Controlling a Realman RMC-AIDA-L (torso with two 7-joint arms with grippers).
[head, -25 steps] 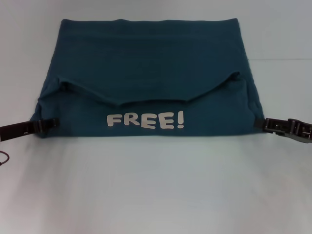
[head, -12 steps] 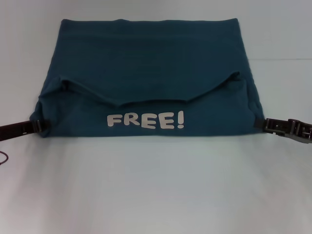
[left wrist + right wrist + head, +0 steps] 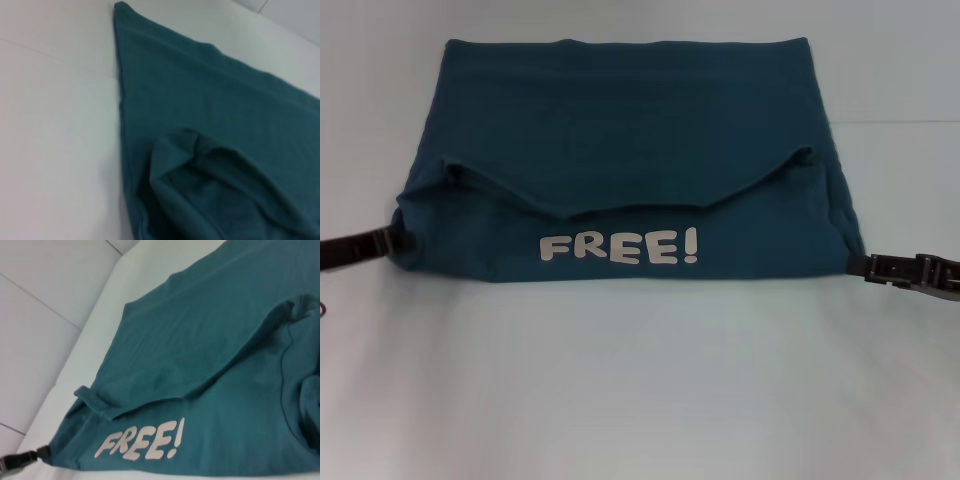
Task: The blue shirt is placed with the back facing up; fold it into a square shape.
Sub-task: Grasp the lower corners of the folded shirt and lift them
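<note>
The blue shirt [image 3: 630, 140] lies flat on the table. Its near part is folded up over the back, so the white "FREE!" lettering [image 3: 618, 247] faces up. A sleeve flap edge crosses the middle. My left gripper [image 3: 402, 239] lies low at the shirt's near left corner, its tip at the cloth edge. My right gripper [image 3: 855, 263] lies low at the near right corner, just touching the edge. The left wrist view shows the shirt [image 3: 200, 125] with a puckered fold. The right wrist view shows the shirt [image 3: 210, 340], the lettering [image 3: 140, 442] and the left gripper [image 3: 42, 452] at the far corner.
The white table [image 3: 640, 380] spreads all round the shirt, with a wide bare stretch in front of it. A thin dark cable [image 3: 324, 310] shows at the left edge.
My left gripper has drawn outward to the left, holding the shirt's corner. My right gripper has dropped slightly lower at the right corner. The shirt's near left edge has lifted.
</note>
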